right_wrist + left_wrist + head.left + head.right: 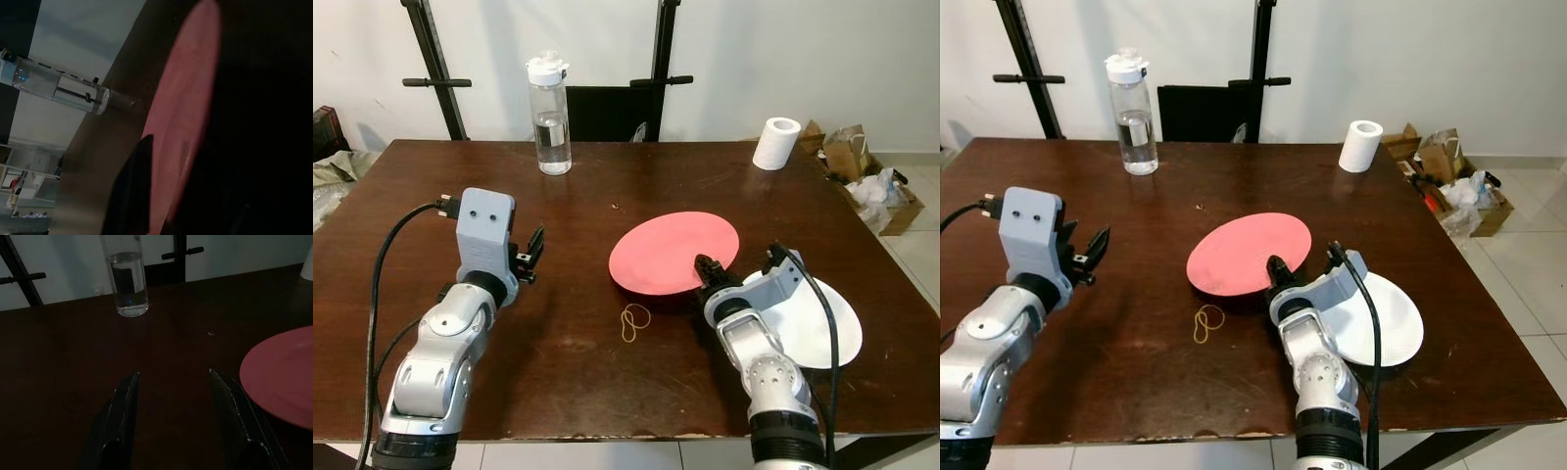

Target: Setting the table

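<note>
1. Two plates sit right of centre on the table (460,166) — red plate (674,250), its near-right edge raised off the wood.
2. Right gripper (707,267) pinches that edge; its lower finger is hidden beneath.
3. White plate (822,328) — near right, partly behind the right arm.
4. Left gripper (171,382) hovers on the left, fingers spread, empty.

You lose the near rim of the red plate (674,253) behind the right gripper (707,271), so its jaws' hold stays unclear. The white plate (822,323) is partly covered by that arm. In the left wrist view, the water bottle (125,279) is cut off at the top.
</note>
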